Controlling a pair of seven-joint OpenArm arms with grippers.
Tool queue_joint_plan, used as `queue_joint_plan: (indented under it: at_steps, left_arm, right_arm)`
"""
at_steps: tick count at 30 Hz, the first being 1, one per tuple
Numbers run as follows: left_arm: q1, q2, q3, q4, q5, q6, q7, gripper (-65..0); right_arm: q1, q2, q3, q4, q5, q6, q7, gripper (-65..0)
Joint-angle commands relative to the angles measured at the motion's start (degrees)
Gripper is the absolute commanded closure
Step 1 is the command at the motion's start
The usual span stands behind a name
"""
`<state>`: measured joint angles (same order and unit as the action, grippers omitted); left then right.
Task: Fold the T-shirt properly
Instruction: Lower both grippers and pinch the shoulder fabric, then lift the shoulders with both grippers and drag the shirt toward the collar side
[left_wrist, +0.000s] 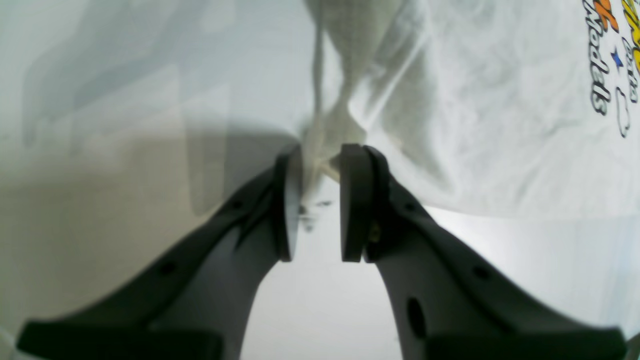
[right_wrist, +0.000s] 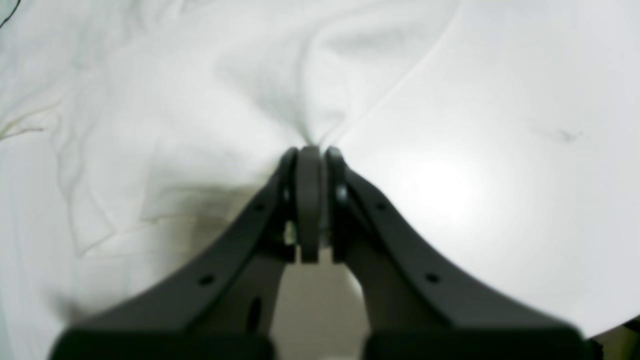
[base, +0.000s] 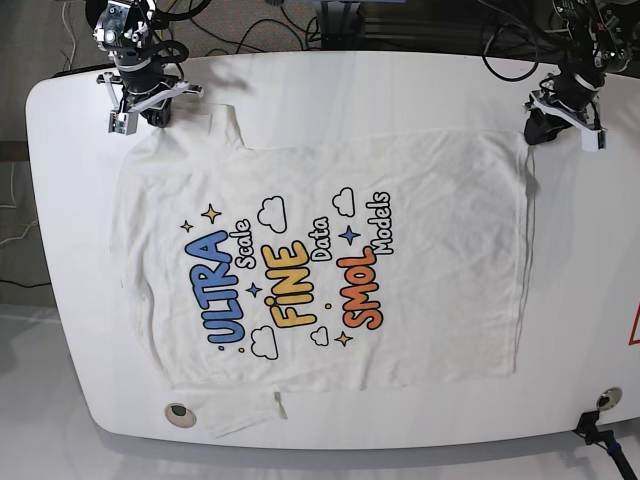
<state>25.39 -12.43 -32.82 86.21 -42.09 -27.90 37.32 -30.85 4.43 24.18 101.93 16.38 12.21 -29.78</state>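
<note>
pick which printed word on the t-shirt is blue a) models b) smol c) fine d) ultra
D: in the base view the word ULTRA on the T-shirt is printed in blue, while FINE is yellow, SMOL is orange and Models is white with a dark outline.

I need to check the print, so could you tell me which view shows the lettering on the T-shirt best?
The base view: the T-shirt lies spread with all its lettering legible. The left wrist view catches only the print's edge; the right wrist view shows plain white cloth.
</note>
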Motion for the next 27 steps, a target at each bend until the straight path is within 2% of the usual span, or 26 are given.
queue_joint_plan:
  at_steps: [1,12,14,15,16,17,24,25,27]
  left_arm:
    - [0.1,-0.6,0.2,0.2,0.0,-0.2,1.3,-13.0]
    - [-1.2,-0.6,0.1,-3.2,-0.2,-0.7,0.4,-12.5]
    - [-1.5,-0.6,0.2,-4.3,-0.3,-0.9,-0.2,-10.6]
    - [-1.4,-0.6,0.3,-4.7,-0.3,-0.9,-0.2,-7.7]
    - [-1.5,-0.5,0.4,-4.9,-0.3,-1.2,0.0,-2.2]
    - [-1.5,-0.6,0.4,-5.2,-0.2,-1.2,0.2,-0.6]
    - [-1.6,-0.5,0.3,-4.3,-0.4,-1.4,2.4,0.0]
    - [-0.9,-0.6,0.0,-4.5,-2.7,-1.6,-0.1,0.0]
    - [-0.3,-0.5,0.0,-4.3,-2.7,-1.7,0.2,0.0]
  right_arm:
    - [-0.7,0.2,0.3,0.6,-0.7,-0.2,-0.6,0.0]
    - [-0.6,0.3,0.6,0.7,-0.5,-0.3,-0.4,0.0]
    - [-0.6,0.3,0.6,0.7,-0.5,-0.3,-0.3,0.0]
    - [-0.5,0.3,0.6,0.7,-0.5,-0.3,-0.4,0.0]
    - [-0.6,0.3,0.6,0.8,-0.4,-0.2,-0.3,0.0]
    - [-0.4,0.3,0.5,0.8,-0.4,-0.2,-0.4,0.0]
    - [-0.6,0.4,0.6,1.1,-0.4,-0.1,-0.5,0.0]
    - [-0.6,0.3,0.6,1.6,-1.1,-0.6,-1.5,-0.3]
    - [-0.7,0.3,0.7,1.6,-1.0,-0.4,-2.0,-0.1]
